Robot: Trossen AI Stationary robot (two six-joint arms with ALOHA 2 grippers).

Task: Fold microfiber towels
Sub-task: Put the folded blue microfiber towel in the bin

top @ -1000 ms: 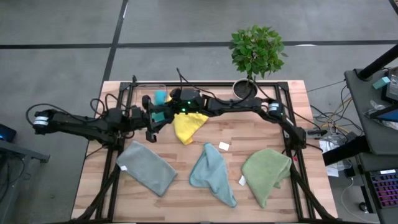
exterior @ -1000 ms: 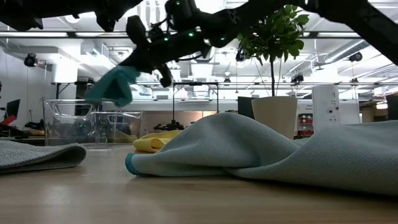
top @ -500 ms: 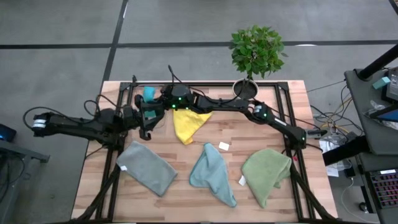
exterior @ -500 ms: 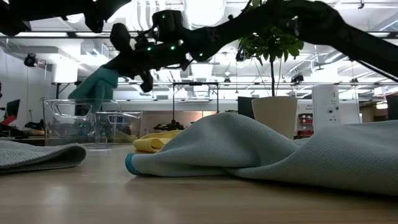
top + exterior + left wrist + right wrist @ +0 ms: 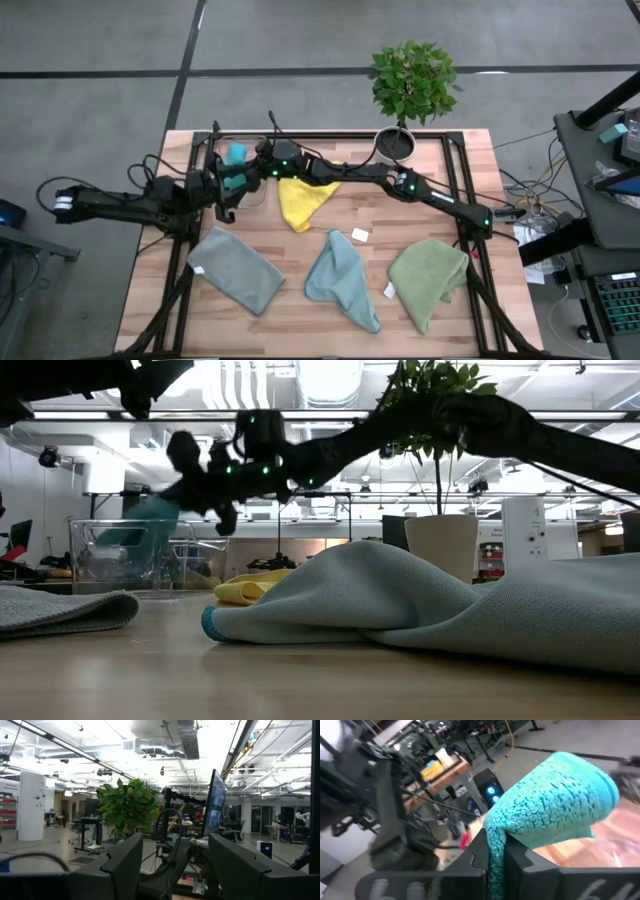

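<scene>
Right pincer pinching small teal microfiber towel, hanging above clear plastic bin at far left corner of wooden bench. Left pincer spread, empty, just beside bin on its near side. Yellow microfiber towel crumpled right of bin. Grey microfiber towel, light blue microfiber towel, olive green microfiber towel in row along near side, well apart from bin. Potted green plant at far edge, right of bin.
</scene>
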